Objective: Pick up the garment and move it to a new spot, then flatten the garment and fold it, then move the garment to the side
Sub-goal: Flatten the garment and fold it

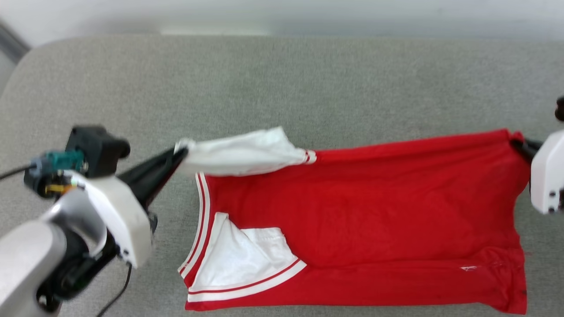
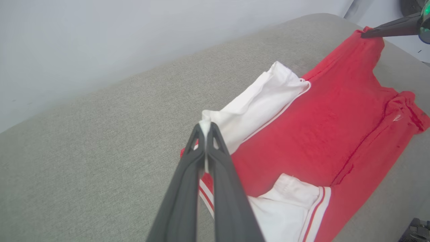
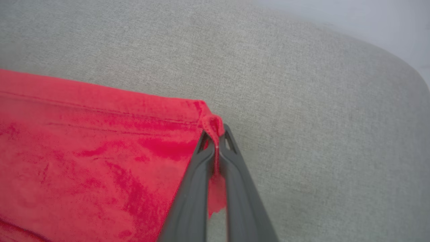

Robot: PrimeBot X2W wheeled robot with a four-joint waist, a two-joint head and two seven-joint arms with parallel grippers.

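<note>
Grey upholstery (image 1: 282,79) bears one garment (image 1: 361,207), lying lengthwise. At left, the left gripper (image 1: 179,153) is clamped on the far white sleeve (image 1: 238,152). At right, the right gripper (image 1: 516,143) pinches a red hem corner (image 3: 211,122). Judged: the opposed holds tension the far edge for folding, lifting it well off the surface. Count: two sleeves, two grippers, both engaged.

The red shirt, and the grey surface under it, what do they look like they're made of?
The garment looks like thin, soft knit fabric, matte: it creases and bunches where the right gripper pinches its corner; the fibre cannot be told. The grey surface looks like woven upholstery cloth over padding, judging by its fine flecked weave and rounded edge.
</note>
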